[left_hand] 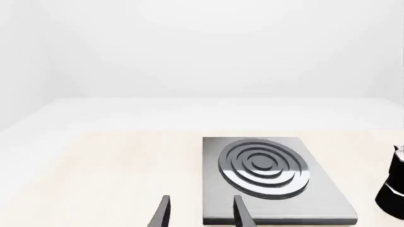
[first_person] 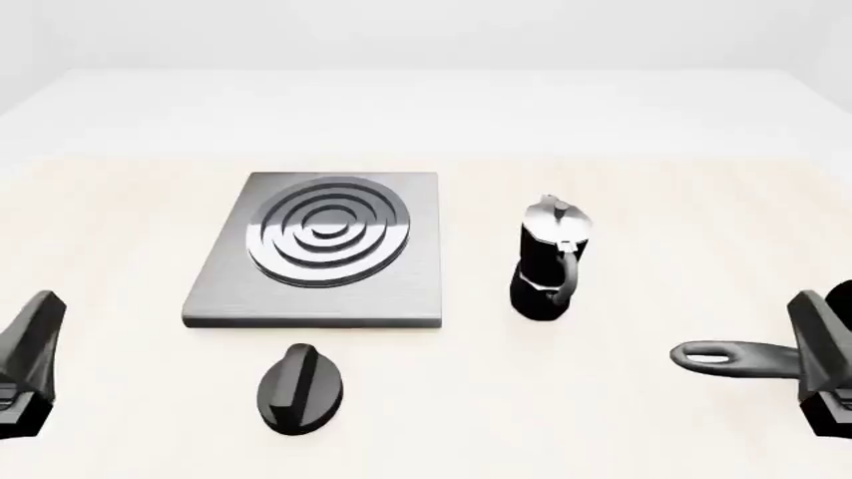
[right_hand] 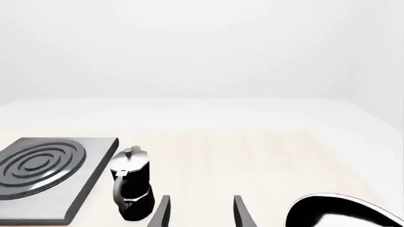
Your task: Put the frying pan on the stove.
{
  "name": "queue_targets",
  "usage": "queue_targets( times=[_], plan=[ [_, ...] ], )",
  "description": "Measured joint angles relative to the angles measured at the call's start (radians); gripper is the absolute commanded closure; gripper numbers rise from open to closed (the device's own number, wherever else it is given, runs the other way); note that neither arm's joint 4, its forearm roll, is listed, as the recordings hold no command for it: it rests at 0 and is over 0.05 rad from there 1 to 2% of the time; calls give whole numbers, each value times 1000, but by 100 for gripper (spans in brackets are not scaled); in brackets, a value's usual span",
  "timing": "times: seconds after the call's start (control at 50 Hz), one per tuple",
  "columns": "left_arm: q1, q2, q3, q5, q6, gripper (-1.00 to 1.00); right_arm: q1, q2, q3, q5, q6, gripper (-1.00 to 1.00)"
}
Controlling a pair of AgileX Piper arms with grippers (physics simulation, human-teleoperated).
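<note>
The stove (first_person: 319,249) is a flat grey plate with raised silver rings, lying left of centre on the table. The frying pan's long dark handle (first_person: 729,357) with its loop hole and a bit of its black bowl show in the front view, at the far right. The right wrist view shows part of the pan's glossy black bowl (right_hand: 344,213) with its light rim. My right gripper (right_hand: 202,215) is open and empty, low at the right edge beside the handle (first_person: 819,349). My left gripper (left_hand: 202,215) is open and empty too, low at the left edge (first_person: 34,344), near the stove's (left_hand: 265,175) front corner.
A black moka pot (first_person: 549,261) with a silver lid stands upright between the stove and the pan. It also appears in both wrist views (right_hand: 131,191) (left_hand: 394,187). A small black oval knob (first_person: 299,389) lies in front of the stove.
</note>
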State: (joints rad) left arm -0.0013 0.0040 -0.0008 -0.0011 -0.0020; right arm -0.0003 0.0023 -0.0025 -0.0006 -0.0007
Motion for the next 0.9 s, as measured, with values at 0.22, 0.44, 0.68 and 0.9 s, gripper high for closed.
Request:
queue_targets(
  times=[0.22, 0.44, 0.68, 0.9],
  plan=[
    [-9, 7, -1, -1, -6, -100, -2, 3, -4, -1, -4, -100],
    [-24, 20, -5, -16, -8, -100, -14, 1, -27, 5, -24, -100],
    [-53, 65, -17, -58, -8, -100, -36, -1, -88, 21, -57, -100],
    [-97, 152, -30, -138, -6, -100, -47, -2, -163, 46, -75, -100]
  ],
)
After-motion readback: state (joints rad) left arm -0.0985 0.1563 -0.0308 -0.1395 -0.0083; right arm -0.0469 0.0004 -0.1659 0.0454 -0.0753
